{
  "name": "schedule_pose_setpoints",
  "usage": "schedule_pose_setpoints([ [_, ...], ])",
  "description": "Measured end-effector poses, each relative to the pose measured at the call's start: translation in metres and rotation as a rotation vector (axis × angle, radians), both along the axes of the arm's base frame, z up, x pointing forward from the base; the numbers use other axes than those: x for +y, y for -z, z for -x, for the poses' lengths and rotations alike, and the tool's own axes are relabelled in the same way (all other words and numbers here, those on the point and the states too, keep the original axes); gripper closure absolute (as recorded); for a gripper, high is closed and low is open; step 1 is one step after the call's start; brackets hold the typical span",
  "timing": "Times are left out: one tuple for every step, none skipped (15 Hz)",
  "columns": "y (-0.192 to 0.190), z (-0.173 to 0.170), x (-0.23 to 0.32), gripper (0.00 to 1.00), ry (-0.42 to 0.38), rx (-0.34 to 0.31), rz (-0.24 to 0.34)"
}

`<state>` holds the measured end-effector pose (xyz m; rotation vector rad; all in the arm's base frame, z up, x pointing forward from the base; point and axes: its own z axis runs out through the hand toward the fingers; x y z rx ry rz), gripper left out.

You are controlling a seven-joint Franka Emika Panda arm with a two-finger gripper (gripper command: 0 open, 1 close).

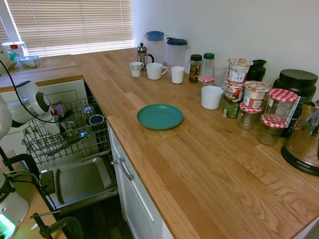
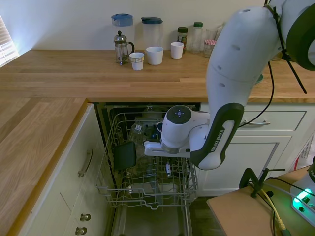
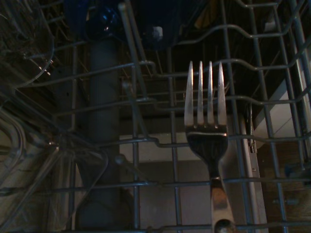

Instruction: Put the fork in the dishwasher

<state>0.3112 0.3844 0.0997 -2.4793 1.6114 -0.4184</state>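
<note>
Over the dishwasher (image 2: pixel 147 196) rack, the fingers (image 2: pixel 168 163) pinch the fork (image 3: pixel 206 126), tines down.

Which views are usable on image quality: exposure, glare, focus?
Wrist view: dark and underexposed, but the fork is sharp with glinting tines; the glassware at the edge is blurred. First exterior view: bright light through the blinds, countertop well lit, dishwasher shadowed. Second exterior view: evenly lit, wide-angle bending, the rack interior dim.
</note>
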Motion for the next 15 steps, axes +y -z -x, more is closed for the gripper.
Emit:
schedule_pose_setpoints([
  [0.0,-0.001,0.0,0.0,0.0,-0.002,0.0],
  [-0.001,-0.002,0.0,0.0,-0.002,-0.004,-0.002],
  [-0.003,-0.002,0.0,0.0,-0.005,-0.009,-0.004],
  [-0.005,-0.004,0.0,0.0,-0.008,-0.016,-0.004],
  [-0.008,-0.004,-0.001,0.0,-0.009,-0.026,-0.002],
  [-0.013,-0.004,-0.002,0.0,-0.012,-0.04,0.002],
  [-0.02,-0.002,-0.004,0.0,-0.012,-0.052,0.004],
  [-0.028,0.001,-0.006,0.0,-0.015,-0.064,0.008],
  [-0.039,0.006,-0.009,0.0,-0.015,-0.076,0.014],
  [-0.052,0.011,-0.01,0.0,-0.015,-0.087,0.019],
  [-0.067,0.016,-0.009,0.0,-0.02,-0.096,0.028],
  [-0.082,0.02,-0.008,0.0,-0.023,-0.103,0.037],
  [-0.097,0.023,-0.007,0.0,-0.027,-0.111,0.043],
  [-0.112,0.025,-0.007,0.0,-0.025,-0.117,0.047],
  [-0.126,0.025,-0.008,0.0,-0.021,-0.126,0.048],
])
